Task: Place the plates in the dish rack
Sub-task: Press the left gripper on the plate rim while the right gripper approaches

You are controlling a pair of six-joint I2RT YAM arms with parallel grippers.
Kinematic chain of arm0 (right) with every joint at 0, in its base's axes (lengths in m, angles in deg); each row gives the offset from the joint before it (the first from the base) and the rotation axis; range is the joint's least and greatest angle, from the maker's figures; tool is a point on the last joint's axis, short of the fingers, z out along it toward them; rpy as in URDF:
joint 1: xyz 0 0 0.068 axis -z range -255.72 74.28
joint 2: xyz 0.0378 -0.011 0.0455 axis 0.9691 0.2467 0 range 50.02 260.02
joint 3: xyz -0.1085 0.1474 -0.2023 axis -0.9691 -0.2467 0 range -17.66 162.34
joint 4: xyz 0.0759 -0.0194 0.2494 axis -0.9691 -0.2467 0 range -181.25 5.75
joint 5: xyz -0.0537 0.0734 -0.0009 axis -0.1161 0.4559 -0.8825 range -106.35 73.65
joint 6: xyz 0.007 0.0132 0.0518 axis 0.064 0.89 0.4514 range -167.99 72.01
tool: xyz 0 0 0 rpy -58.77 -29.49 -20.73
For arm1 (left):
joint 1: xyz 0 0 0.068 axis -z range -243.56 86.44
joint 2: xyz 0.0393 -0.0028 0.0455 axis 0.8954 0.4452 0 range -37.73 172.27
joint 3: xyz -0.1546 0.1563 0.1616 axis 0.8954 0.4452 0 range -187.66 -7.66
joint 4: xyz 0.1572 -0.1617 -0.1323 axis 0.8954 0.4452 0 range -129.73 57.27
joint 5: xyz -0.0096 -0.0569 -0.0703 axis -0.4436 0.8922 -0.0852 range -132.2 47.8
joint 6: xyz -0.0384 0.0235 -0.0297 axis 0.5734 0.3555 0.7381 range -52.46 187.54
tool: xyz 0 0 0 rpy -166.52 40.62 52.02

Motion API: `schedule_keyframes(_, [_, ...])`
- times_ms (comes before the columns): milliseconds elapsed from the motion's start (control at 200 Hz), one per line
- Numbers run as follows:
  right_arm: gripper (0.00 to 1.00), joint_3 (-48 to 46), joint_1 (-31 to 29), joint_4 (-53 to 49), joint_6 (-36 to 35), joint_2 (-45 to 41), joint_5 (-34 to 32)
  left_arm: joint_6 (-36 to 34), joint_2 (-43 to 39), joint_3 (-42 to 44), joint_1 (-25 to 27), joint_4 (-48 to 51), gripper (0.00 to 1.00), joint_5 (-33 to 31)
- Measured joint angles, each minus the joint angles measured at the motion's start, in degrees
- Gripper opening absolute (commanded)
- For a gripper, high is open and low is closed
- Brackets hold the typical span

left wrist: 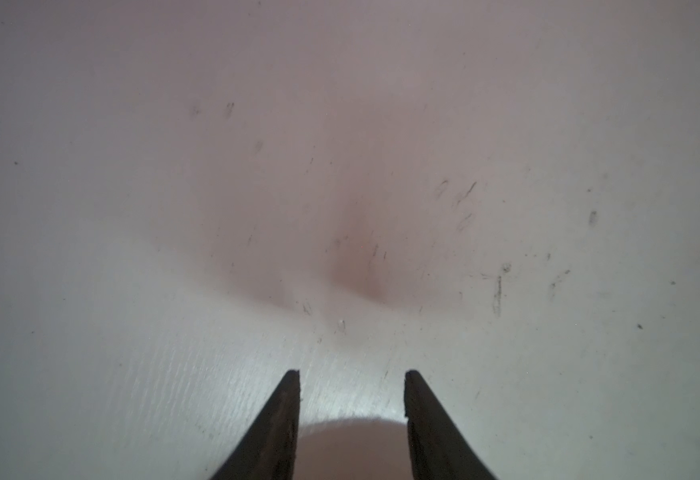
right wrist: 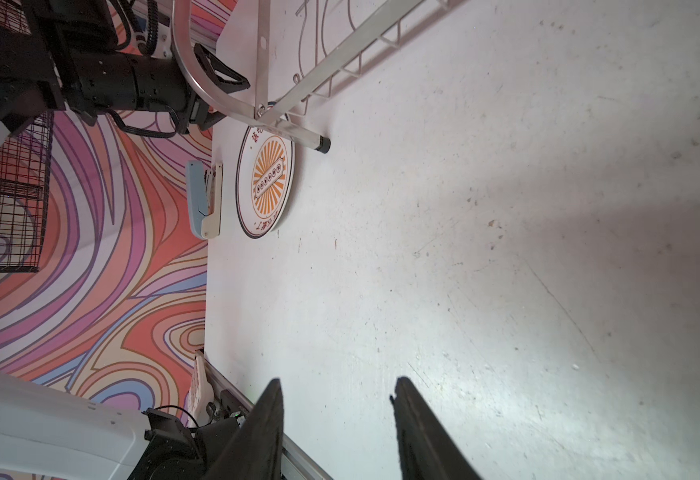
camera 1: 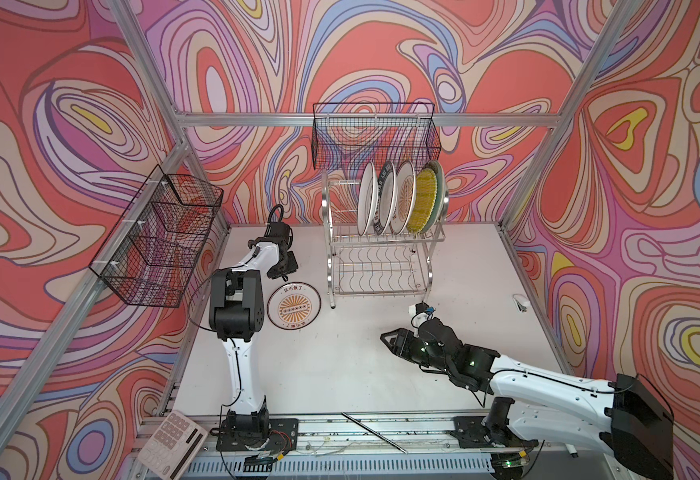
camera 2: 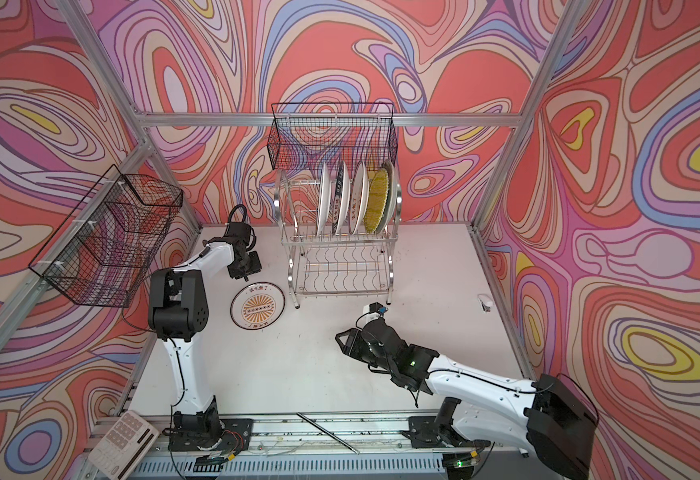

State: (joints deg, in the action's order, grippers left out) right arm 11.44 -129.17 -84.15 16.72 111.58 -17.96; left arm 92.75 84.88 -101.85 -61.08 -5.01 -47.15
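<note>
Orange-sunburst plate flat on counter, near left tool, well apart from right tool; both parted, empty.

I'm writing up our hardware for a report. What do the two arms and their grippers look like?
The left arm and right arm both have white shell links between bulky black joint housings. Thin black cables run along them. The left gripper and right gripper each have two flat, tapering black fingers. Small green lights glow on the right wrist.
</note>
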Motion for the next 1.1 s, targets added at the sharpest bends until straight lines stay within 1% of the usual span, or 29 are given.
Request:
schedule_keyframes(456, [0.45, 0.0, -0.2, -1.5, 0.2, 0.5, 0.0, 0.0, 0.8, 1.2, 0.1, 0.6, 0.41, 1.5])
schedule_keyframes(586, [0.45, 0.0, -0.2, -1.5, 0.5, 0.7, 0.0, 0.2, -0.2, 3.8, 0.1, 0.2, 0.41, 2.5])
schedule_keyframes(751, [0.45, 0.0, -0.2, -2.0, 1.2, 1.3, -0.2, 0.6, -3.3, 8.6, 0.1, -1.4, 0.4, 3.7])
schedule_keyframes(912, [0.45, 0.0, -0.2, -2.2, 2.7, 3.6, -0.5, 1.0, -6.4, 13.2, 0.4, -2.1, 0.4, 4.4])
schedule_keyframes(1102, [0.45, -1.0, -0.3, 2.0, 4.9, 7.0, -0.3, 1.6, -10.6, 19.3, 2.0, -3.4, 0.4, 5.0])
